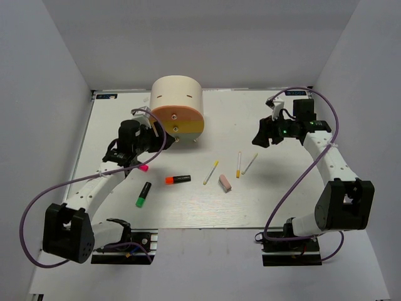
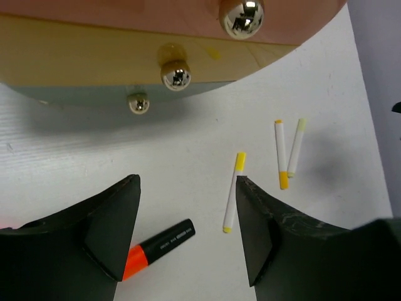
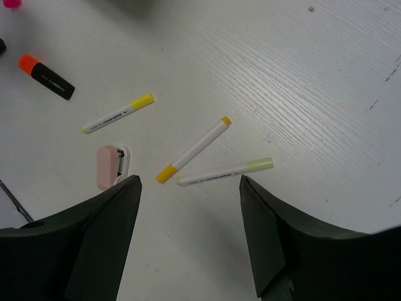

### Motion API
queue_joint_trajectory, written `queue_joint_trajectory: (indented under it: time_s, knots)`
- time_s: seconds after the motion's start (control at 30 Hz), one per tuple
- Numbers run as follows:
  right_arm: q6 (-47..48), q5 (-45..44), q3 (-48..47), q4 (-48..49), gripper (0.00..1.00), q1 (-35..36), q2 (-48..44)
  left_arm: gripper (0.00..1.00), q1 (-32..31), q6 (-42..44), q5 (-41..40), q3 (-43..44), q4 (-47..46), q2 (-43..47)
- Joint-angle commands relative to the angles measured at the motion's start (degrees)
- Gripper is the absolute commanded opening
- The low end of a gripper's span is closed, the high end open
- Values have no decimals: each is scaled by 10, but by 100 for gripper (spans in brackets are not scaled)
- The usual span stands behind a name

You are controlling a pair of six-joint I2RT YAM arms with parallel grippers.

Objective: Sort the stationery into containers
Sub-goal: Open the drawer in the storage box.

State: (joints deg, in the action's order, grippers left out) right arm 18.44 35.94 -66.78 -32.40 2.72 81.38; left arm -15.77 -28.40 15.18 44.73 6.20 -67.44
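Stationery lies loose on the worktop (image 1: 301, 188) before the cream cabinet (image 1: 177, 94): 3 white sticks (image 1: 239, 164), pink mini stapler, orange-red highlighter (image 1: 178, 179), green highlighter (image 1: 143, 194), and pink highlighter (image 1: 142, 167) just beside the left gripper (image 2: 188, 182). It and the right gripper (image 3: 189, 180) hover, jaws released, grasping nothing.

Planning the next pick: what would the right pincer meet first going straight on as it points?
Probably the pale-tipped white stick, lying just ahead of the right pincer; depth is unclear.

Robotics lab booth, white table (image 1: 294, 200) boxed by bare walls (image 1: 207, 37) (three sides), left arm (image 1: 94, 186), right arm (image 1: 332, 164) bolted on
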Motion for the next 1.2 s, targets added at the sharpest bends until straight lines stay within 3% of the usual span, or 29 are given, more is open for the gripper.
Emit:
queue_joint_trajectory:
  time_s: [0.0, 0.23, 0.53, 1.17]
  knots:
    - [-24, 32, -12, 27, 70, 4, 11, 72, -11, 42, -37, 29, -51, -18]
    - [-35, 34, -11, 40, 72, 3, 18, 75, -29, 62, -75, 101, -62, -85]
    - [-42, 29, -1, 54, 72, 4, 17, 74, -34, 62, -93, 230, 31, -176]
    - [-45, 27, 4, 58, 72, 3, 24, 60, -65, 39, -166, 266, 84, -177]
